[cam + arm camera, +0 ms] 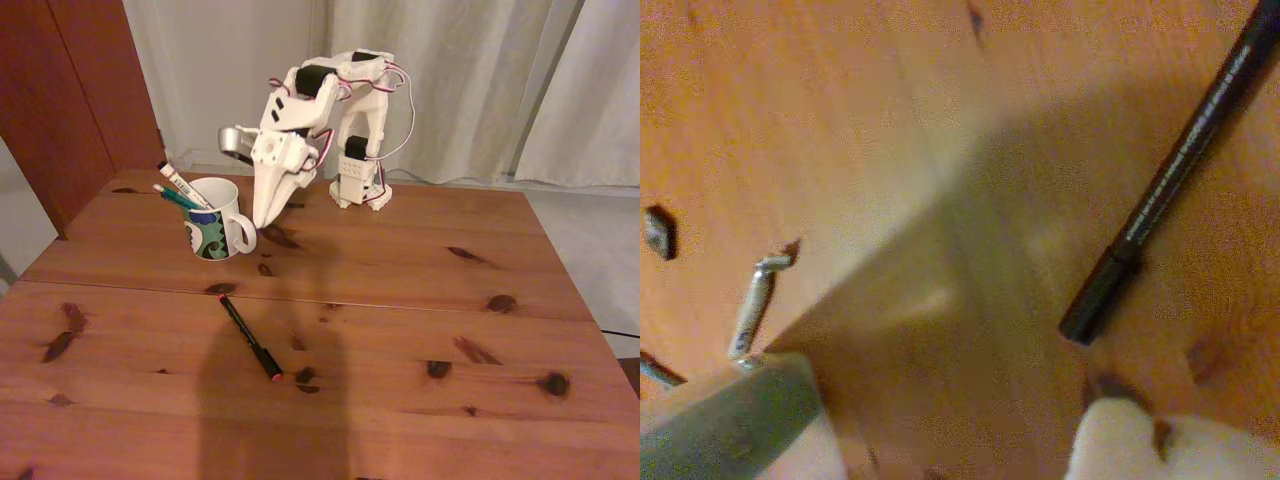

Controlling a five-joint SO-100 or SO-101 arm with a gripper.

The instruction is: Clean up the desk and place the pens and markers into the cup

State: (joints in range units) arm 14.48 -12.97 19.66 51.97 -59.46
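The white cup (215, 228) with a green-and-blue swirl stands at the back left of the desk (420, 390), handle to the right. A white marker (181, 184) and a teal pen (168, 194) lean out of it to the left. The black pen (250, 337) with a red tip lies loose near the desk's middle; the wrist view shows its dark barrel (1185, 160) at the upper right. My gripper (262, 222) points down just right of the cup's handle. In the wrist view my gripper (950, 395) is open with bare wood between the fingers (1140, 445).
The arm's base (358, 190) stands at the back edge before a curtain. A seam (400, 300) runs across the wood, with dark knots (553, 382) scattered over the right half. A dark wooden panel (70, 90) rises at the back left. A small pale sliver (752, 310) lies on the wood.
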